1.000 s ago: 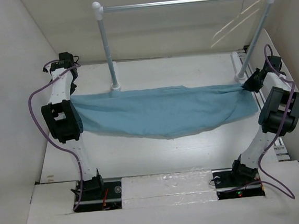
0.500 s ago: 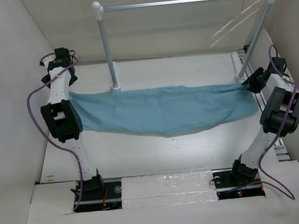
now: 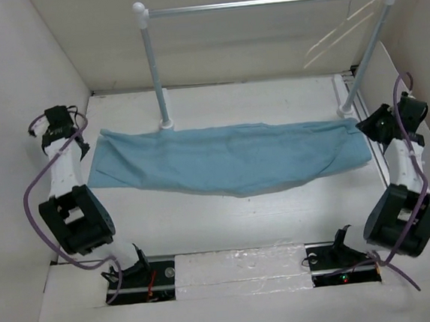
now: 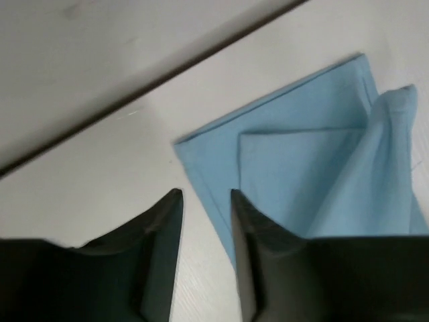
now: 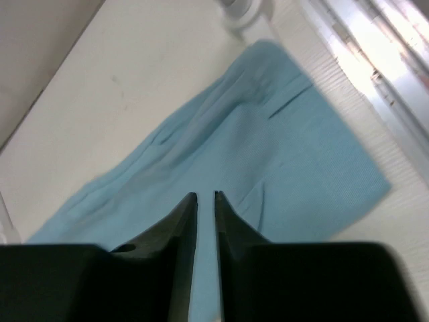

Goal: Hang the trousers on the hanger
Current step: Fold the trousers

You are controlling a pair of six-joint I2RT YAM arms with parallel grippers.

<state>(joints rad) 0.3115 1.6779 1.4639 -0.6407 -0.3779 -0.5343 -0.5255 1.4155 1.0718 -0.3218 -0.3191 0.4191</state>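
The light blue trousers (image 3: 230, 160) lie spread flat across the table, folded lengthwise. Their left end (image 4: 301, 168) shows in the left wrist view and their right end (image 5: 268, 154) in the right wrist view. My left gripper (image 3: 82, 148) hangs just off the left end, open (image 4: 206, 196), with bare table and the cloth's edge between its fingers. My right gripper (image 3: 364, 127) is at the right end, above the fabric, its jaws a narrow gap apart (image 5: 205, 196) and holding nothing. The cream-white hanger (image 3: 337, 33) hangs from the rail at the far right.
The silver rail (image 3: 261, 2) spans the back on two white-capped posts, whose bases (image 3: 166, 124) (image 3: 344, 109) stand just behind the trousers. White walls close in the left and right sides. A ridged track (image 5: 375, 74) runs along the table's right edge.
Both grippers have let go of the trousers' ends, and the left has opened a little. The trousers have stayed flat on the table. Both arms have pulled back outward, the left towards the left wall.
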